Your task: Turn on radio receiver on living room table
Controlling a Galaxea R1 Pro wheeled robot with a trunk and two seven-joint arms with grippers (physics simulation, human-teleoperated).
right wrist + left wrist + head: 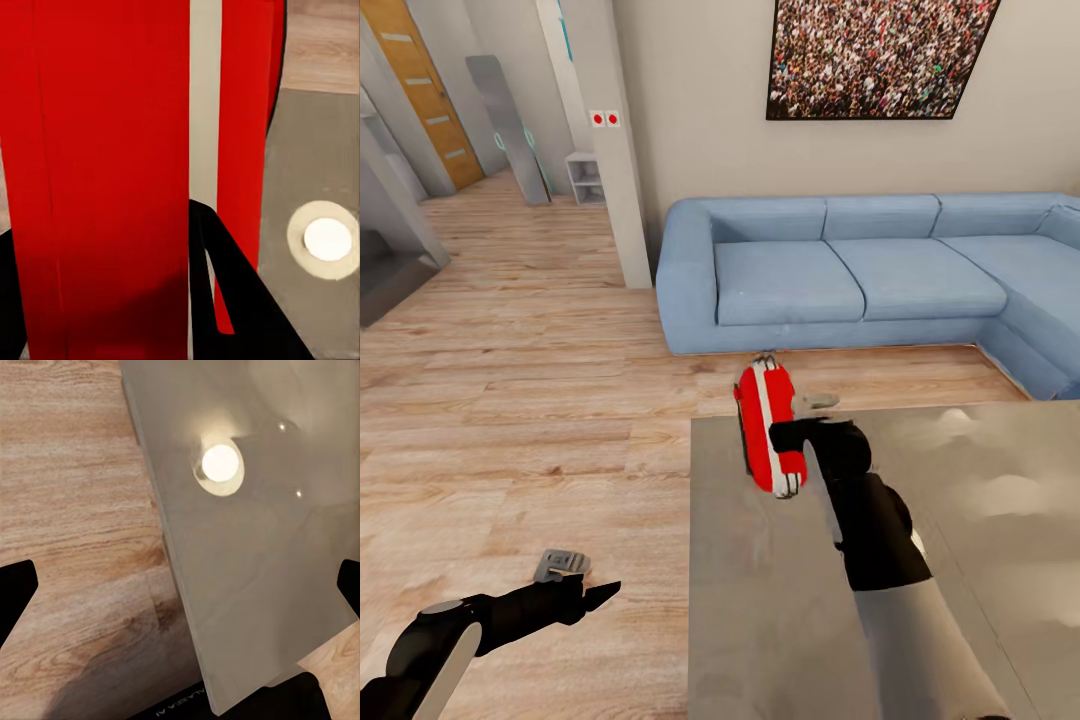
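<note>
Left claw (592, 592) low over wood floor (510, 420), fingers spread. Right claw (785, 437) against red radio receiver (768, 428) at far-left tabletop (960, 560) corner; grip state unclear. Beyond, blue sofa (860, 270).

The light is bright and even with only soft shadows on the wood floor (530, 400), the glossy table (780, 620) mirrors a round ceiling lamp as a white glare spot (220, 463), and the radio receiver (112, 150) looks soft close up.
</note>
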